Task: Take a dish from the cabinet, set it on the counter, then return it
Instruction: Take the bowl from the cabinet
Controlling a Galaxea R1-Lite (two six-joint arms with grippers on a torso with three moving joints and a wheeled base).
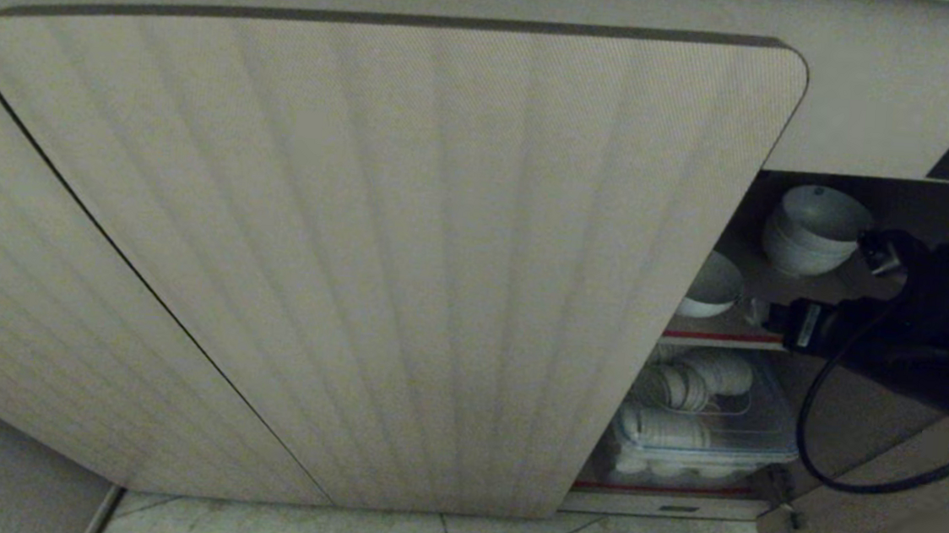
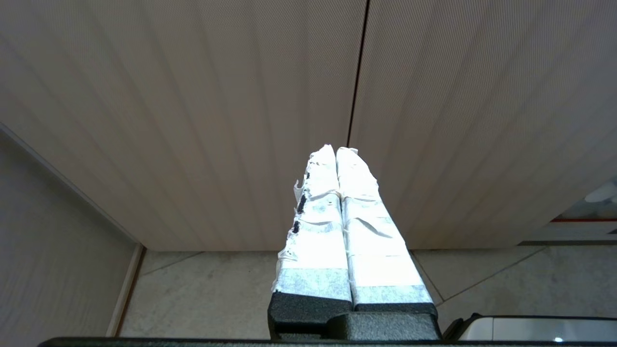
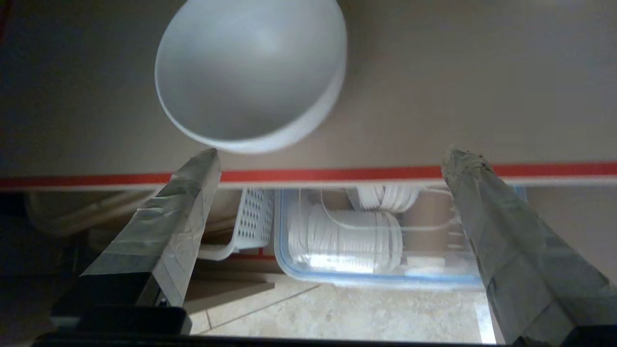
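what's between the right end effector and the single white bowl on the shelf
Nothing: in the right wrist view only bare grey-brown shelf and its red-striped edge separate the open right end effector from the bowl.

A ribbed beige cabinet (image 1: 373, 259) door fills most of the view. Past its right edge, a lone white dish (image 1: 712, 285) and a stack of bowls (image 1: 812, 229) sit on the red-edged shelf (image 1: 719, 337). The right arm (image 1: 900, 342) reaches in from the right, near the dish

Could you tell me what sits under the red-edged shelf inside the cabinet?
Below the shelf sits a clear plastic container holding stacked white dishes, with a white perforated basket beside it. The closed door covers the rest of that level.
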